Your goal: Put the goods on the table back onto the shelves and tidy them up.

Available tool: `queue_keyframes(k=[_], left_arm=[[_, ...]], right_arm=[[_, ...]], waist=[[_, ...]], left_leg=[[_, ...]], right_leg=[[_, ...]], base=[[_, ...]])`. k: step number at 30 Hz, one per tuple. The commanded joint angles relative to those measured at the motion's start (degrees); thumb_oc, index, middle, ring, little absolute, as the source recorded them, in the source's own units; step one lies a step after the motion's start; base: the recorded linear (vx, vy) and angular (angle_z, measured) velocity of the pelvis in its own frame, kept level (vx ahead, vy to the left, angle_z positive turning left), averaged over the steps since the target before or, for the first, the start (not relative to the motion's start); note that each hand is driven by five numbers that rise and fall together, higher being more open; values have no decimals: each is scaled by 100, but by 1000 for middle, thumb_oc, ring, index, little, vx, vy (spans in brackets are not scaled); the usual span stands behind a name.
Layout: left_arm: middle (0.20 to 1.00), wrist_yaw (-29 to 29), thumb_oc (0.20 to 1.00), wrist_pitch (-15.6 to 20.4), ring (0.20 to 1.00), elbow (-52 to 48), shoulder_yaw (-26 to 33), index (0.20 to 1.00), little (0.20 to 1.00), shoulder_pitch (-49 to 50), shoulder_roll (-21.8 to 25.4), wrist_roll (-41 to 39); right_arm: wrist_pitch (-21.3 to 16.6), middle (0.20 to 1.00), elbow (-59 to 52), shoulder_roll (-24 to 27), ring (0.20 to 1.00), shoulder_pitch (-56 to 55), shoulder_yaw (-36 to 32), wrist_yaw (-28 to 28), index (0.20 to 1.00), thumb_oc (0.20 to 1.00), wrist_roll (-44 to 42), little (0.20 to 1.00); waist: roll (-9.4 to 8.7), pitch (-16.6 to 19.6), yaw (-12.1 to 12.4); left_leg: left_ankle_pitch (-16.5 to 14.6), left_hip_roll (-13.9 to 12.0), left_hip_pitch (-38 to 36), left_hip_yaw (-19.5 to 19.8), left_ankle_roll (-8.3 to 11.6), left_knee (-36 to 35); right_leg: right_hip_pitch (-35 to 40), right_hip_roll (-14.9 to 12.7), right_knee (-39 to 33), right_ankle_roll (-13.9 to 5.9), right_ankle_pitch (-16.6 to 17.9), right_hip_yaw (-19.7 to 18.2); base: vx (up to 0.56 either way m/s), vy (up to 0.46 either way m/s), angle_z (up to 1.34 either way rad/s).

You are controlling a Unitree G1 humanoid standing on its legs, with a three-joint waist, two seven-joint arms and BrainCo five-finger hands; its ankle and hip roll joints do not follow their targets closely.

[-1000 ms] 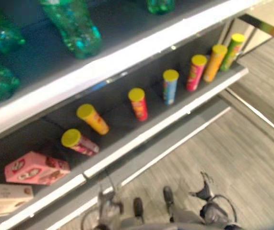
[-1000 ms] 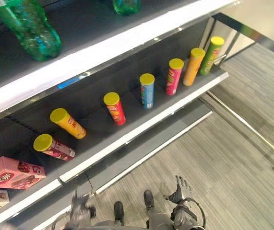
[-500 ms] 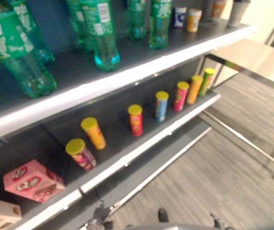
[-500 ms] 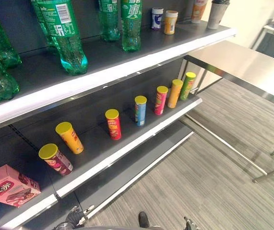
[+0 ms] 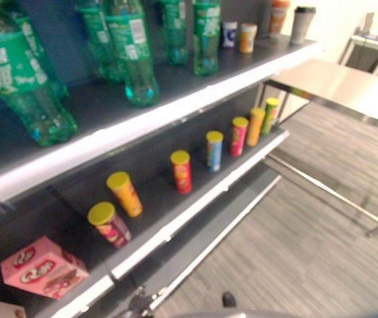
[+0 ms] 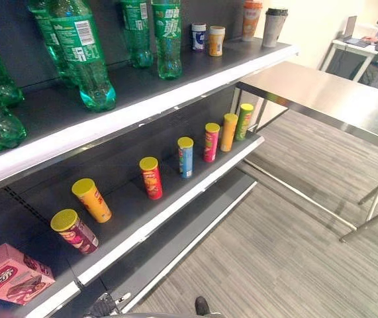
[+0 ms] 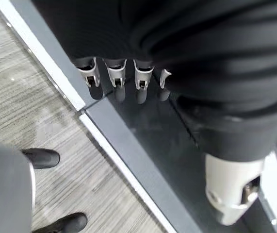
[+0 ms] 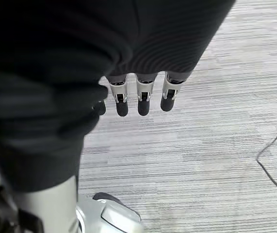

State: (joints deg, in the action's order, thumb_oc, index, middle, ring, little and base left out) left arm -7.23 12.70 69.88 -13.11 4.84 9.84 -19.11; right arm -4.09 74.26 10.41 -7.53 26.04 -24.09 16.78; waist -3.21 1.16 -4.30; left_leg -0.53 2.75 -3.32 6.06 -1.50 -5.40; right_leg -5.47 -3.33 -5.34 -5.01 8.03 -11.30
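On the lower shelf (image 6: 175, 202), tubes (image 6: 151, 177) were seen standing in a row; the view had been raised towards the tabletop (image 6: 321, 99). Both hands, left (image 7: 123, 80) and right (image 8: 138, 97), hung with fingers straight, nothing held; no goods were yet fetched.

A laptop (image 6: 352, 34) sits on a white desk (image 6: 339, 48) beyond grey striped flooring (image 6: 288, 245).

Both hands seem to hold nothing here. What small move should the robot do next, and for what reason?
Probably turn toward the steel table on its right. The left robot hand and right robot hand hang open and hold nothing, so there is nothing to shelve. The cans already stand in a row on the lower shelf.
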Motion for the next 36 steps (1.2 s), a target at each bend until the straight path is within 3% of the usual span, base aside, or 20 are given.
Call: queue_keyframes(k=[1,5,6,7,8,9,11,12,16,20,22,23,24,25,26,28,29,30,31,36], left_arm=[[1000,-39,1000,59,1000,205,176,1000,1000,-145,-2,173],[1000,-100,1000,39,1000,310,58,1000,1000,-281,19,338],[1000,-105,1000,28,1000,310,-6,1000,1000,-392,58,370],[1000,-105,1000,28,1000,311,-6,1000,1000,-396,59,369],[1000,-80,1000,-11,1000,201,16,1000,1000,-444,62,289],[1000,-80,1000,-12,1000,200,17,1000,1000,-445,61,288],[1000,-68,1000,-29,1000,122,113,1000,1000,-375,20,136],[1000,-70,1000,-69,1000,77,212,1000,1000,-319,15,115],[1000,-134,1000,-128,1000,105,97,1000,1000,-435,104,286],[1000,-216,1000,-132,1000,104,42,1000,1000,-626,198,318],[1000,-339,1000,-105,1000,94,65,1000,1000,-684,206,395],[1000,-340,1000,-105,1000,94,65,1000,1000,-684,206,395],[1000,-372,1000,10,1000,-8,105,1000,1000,-664,169,100],[1000,-367,1000,64,1000,-134,148,1000,1000,-636,156,-120],[1000,-365,1000,63,1000,-138,145,1000,1000,-631,155,-125],[1000,-403,1000,59,1000,-235,249,1000,1000,-590,109,-385],[1000,-436,1000,-20,1000,-172,305,1000,1000,-627,67,-465],[1000,-436,1000,-20,1000,-172,306,1000,1000,-627,68,-465],[1000,-282,1000,-22,1000,-14,517,1000,1000,-617,57,-658],[1000,-283,1000,-86,1000,286,749,1000,1000,-394,-29,-769]], right_arm=[[-22,1000,-119,-22,1000,377,-106,-31,1000,1000,-123,1000],[9,1000,-197,16,1000,524,138,-57,1000,1000,138,1000],[45,1000,-195,32,1000,661,228,-34,1000,1000,236,1000],[45,1000,-194,30,1000,664,227,-34,1000,1000,236,1000],[119,1000,-226,82,1000,867,291,-27,1000,1000,312,1000],[120,1000,-226,84,1000,868,290,-27,1000,1000,312,1000],[209,1000,-101,95,1000,963,181,-89,1000,1000,327,1000],[295,1000,105,96,1000,952,-134,-159,1000,1000,146,1000],[375,1000,205,66,1000,767,-519,-174,1000,1000,-240,1000],[357,1000,88,42,1000,560,-605,-100,1000,1000,-466,1000],[293,1000,109,27,1000,476,-614,-89,1000,1000,-554,1000],[293,1000,109,27,1000,476,-615,-89,1000,1000,-554,1000],[221,1000,101,95,1000,470,-610,-136,1000,1000,-615,1000],[168,1000,79,143,1000,445,-613,-176,1000,1000,-689,1000],[167,1000,78,147,1000,443,-612,-176,1000,1000,-691,1000],[75,1000,18,232,1000,484,-602,-262,1000,1000,-852,1000],[84,1000,12,281,1000,602,-538,-243,1000,1000,-989,1000],[84,1000,12,280,1000,603,-537,-243,1000,1000,-989,1000],[148,1000,259,329,1000,756,-450,-152,1000,1000,-890,1000],[130,1000,379,366,1000,621,-546,-134,1000,1000,-948,1000]], waist=[[24,-249,66],[-15,-571,91],[1,-720,268],[-5,-713,262],[65,-757,512],[71,-770,506],[136,-698,697],[134,-571,742],[24,-320,689],[-73,-144,568],[-112,-8,471],[-110,-10,474],[53,-9,410],[103,-37,412],[131,-35,412],[72,-192,547],[-271,-425,849],[-268,-406,827],[-359,-659,1218],[-33,-579,1466]], left_leg=[[-449,76,-135,239,-31,47],[-503,21,-84,-87,-64,114],[-522,-99,23,-435,14,159],[-516,-92,39,-430,14,163],[-433,-321,163,-935,169,154],[-434,-327,147,-927,172,150],[-457,-580,45,-1477,278,110],[-456,-740,-62,-1941,309,90],[-443,-935,-176,-2280,434,81],[-377,-1216,-266,-2463,652,84],[-194,-1724,-546,-2787,1038,120],[-194,-1726,-548,-2789,1039,120],[582,-2353,-548,-2879,1342,436],[1073,-2606,-474,-2831,1381,772],[1089,-2653,-467,-2818,1411,783],[1851,-3053,47,-2206,1229,1931],[1468,-2267,1162,-718,503,3291],[1461,-2264,1207,-692,501,3314],[443,-522,1991,249,194,3861],[702,-811,2307,-516,420,1501]], right_leg=[[-157,-38,298,-436,-29,-69],[-539,48,491,-457,55,111],[-753,-231,635,-441,-1,1176],[-766,-239,636,-443,2,1178],[-539,-825,683,-359,-269,3231],[-519,-821,680,-358,-273,3241],[-242,-1172,809,-413,-405,4116],[-113,-1674,947,-540,-117,4246],[154,-2465,822,-877,820,3884],[241,-2475,610,-943,998,3385],[227,-1993,388,-943,315,3192],[227,-1991,389,-943,315,3190],[183,-1444,355,-748,-58,3041],[230,-1165,298,-630,-205,3004],[238,-1121,293,-608,-215,3016],[382,-596,172,-240,-475,2820],[362,-474,83,35,-444,2479],[345,-475,84,33,-444,2499],[621,-364,173,67,-618,1759],[1159,-271,94,95,-1163,2056]], base=[[0,0,0],[-121,-28,-8],[-291,-81,-47],[-267,-109,-101],[-126,-60,-139],[-120,-121,-171],[-53,-130,-174],[-54,-209,-193],[56,-274,-151],[128,-404,-63],[226,-458,-79],[285,-612,-92],[213,-470,-54],[214,-484,-102],[155,-335,-113],[194,-558,-124],[155,-564,-75],[437,-508,-161],[349,-130,-171],[532,59,-82]])
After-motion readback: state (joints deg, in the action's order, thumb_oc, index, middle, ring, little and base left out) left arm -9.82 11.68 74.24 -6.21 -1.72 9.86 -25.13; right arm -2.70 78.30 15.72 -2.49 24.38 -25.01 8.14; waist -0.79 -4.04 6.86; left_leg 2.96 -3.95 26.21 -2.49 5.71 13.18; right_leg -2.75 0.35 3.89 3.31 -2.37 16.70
